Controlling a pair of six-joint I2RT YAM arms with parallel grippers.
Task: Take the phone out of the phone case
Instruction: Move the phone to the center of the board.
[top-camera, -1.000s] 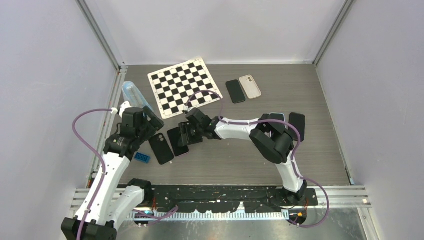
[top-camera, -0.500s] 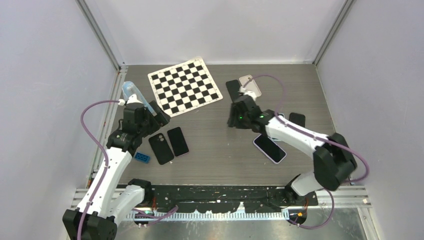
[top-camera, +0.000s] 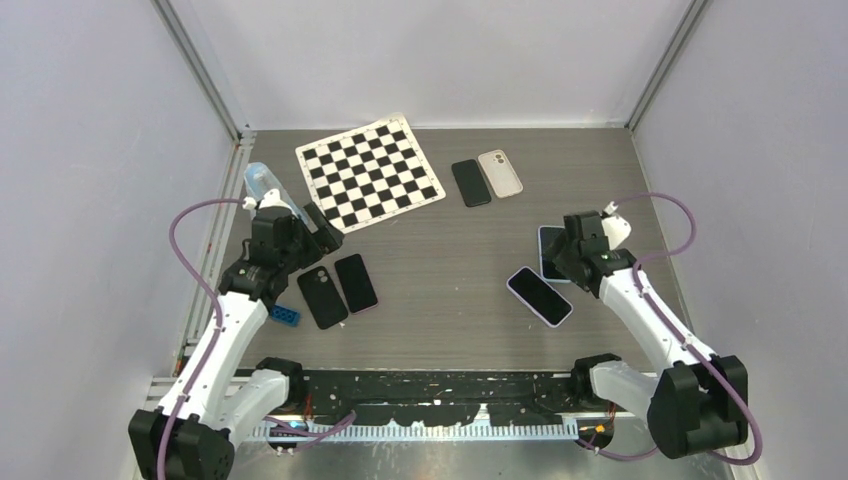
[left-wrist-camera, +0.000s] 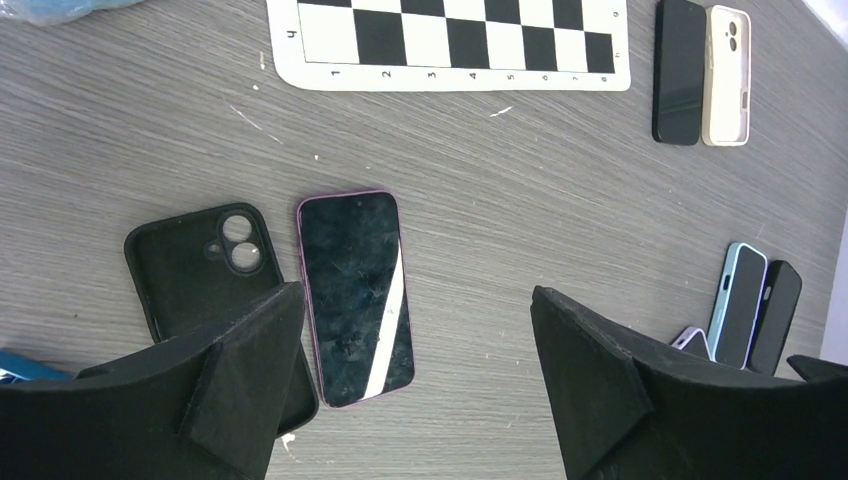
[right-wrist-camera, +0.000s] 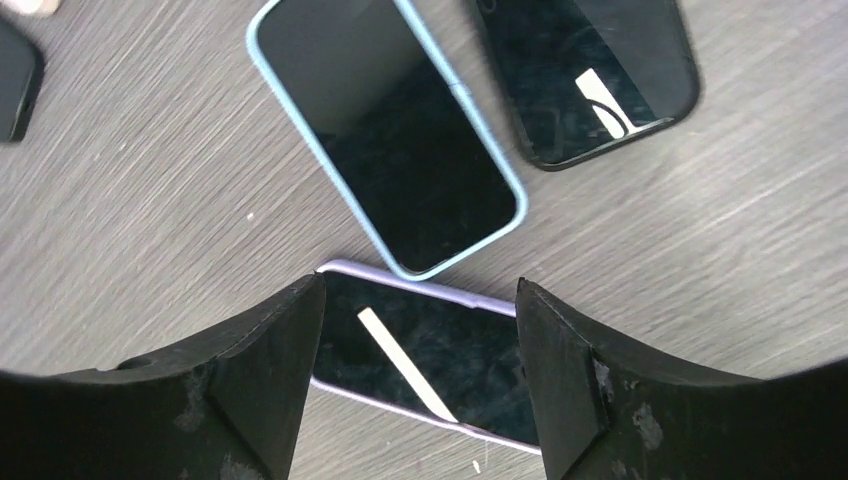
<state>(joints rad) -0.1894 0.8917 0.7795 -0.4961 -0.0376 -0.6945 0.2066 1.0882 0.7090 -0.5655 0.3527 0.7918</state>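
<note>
An empty black phone case (top-camera: 322, 297) lies at the left, with a bare purple-edged phone (top-camera: 356, 283) beside it; the left wrist view shows the same case (left-wrist-camera: 200, 270) and phone (left-wrist-camera: 356, 285). My left gripper (top-camera: 305, 240) hovers over them, open and empty (left-wrist-camera: 417, 295). At the right lie a phone in a lilac case (top-camera: 539, 296) and a phone in a light blue case (top-camera: 550, 252). My right gripper (top-camera: 575, 255) hangs open above them, holding nothing (right-wrist-camera: 420, 290). The right wrist view shows the lilac-cased phone (right-wrist-camera: 420, 355) between its fingers, the blue-cased phone (right-wrist-camera: 385, 130) beyond it.
A checkerboard mat (top-camera: 368, 172) lies at the back left. A black phone (top-camera: 471, 182) and a beige case (top-camera: 500, 172) lie at the back centre. Another black phone (right-wrist-camera: 585, 75) lies beside the blue-cased one. A blue brick (top-camera: 284, 316) and a clear bottle (top-camera: 262, 185) sit at the left.
My right arm has swung from the left-centre phone across to the right side, and its jaws have widened. The left arm has barely moved.
</note>
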